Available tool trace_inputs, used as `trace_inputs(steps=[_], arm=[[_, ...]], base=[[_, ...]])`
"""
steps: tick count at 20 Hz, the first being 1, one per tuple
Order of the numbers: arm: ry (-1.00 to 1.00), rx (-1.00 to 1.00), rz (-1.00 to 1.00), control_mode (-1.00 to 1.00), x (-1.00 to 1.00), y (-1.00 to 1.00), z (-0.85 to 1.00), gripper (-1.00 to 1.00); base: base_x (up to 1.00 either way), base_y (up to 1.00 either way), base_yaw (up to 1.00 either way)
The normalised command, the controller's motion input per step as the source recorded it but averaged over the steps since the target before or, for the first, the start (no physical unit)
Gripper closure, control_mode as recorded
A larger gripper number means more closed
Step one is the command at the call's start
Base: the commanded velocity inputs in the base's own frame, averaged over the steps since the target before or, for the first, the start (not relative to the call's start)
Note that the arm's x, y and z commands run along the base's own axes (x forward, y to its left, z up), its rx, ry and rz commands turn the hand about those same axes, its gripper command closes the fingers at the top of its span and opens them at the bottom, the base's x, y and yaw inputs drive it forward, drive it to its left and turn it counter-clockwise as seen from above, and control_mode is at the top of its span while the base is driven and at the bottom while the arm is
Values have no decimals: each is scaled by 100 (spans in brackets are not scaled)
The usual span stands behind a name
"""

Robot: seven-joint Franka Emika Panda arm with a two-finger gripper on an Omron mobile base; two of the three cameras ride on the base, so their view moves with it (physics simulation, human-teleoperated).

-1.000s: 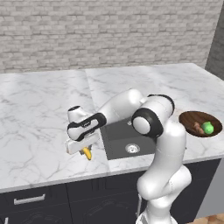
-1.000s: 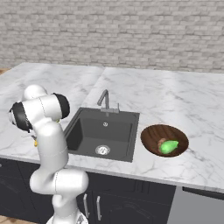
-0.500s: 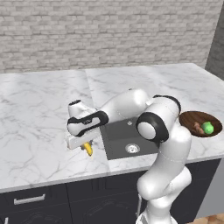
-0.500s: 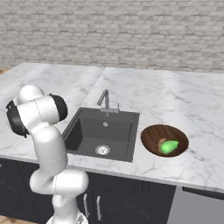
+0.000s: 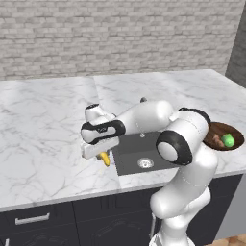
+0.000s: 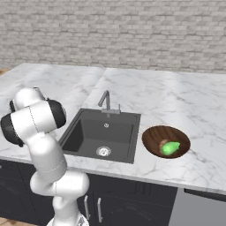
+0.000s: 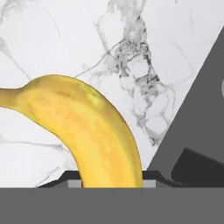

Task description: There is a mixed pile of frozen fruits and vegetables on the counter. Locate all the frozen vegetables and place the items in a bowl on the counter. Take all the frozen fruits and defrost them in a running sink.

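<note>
Jaws closed on the banana (image 7: 87, 135), which rises from btwn the tips; gripper (image 5: 102, 154) raised over the counter (image 5: 43, 139), just beside the sink (image 6: 103, 132) edge, so the fruit is clear of the marble. To do this step well – keep clear of the rim, carry over the basin, lower close to the bottom before release; curved fruit may pivot in the grip, so move slow. Count: 1 banana, 1 sink, 1 bowl (image 6: 165, 140) holding 2 pcs – a bright green piece (image 6: 170, 148) and a brown lump (image 6: 162, 144)
</note>
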Motion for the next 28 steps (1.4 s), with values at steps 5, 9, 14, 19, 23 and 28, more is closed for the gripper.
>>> trace_inputs(steps=[5,9,14,19,23,28], arm=[[0,3,0,-100,-9,-42,27,100],[0,2,0,-100,-3,-43,25,100],[-2,1,-1,-100,-1,-43,14,100],[-4,1,-2,-100,1,-46,5,100],[-4,3,-2,-100,10,-50,0,100],[-2,3,-4,-100,12,-47,-5,100]], base=[[0,0,0],[0,0,0],[0,0,0],[0,0,0],[0,0,0],[0,0,0]])
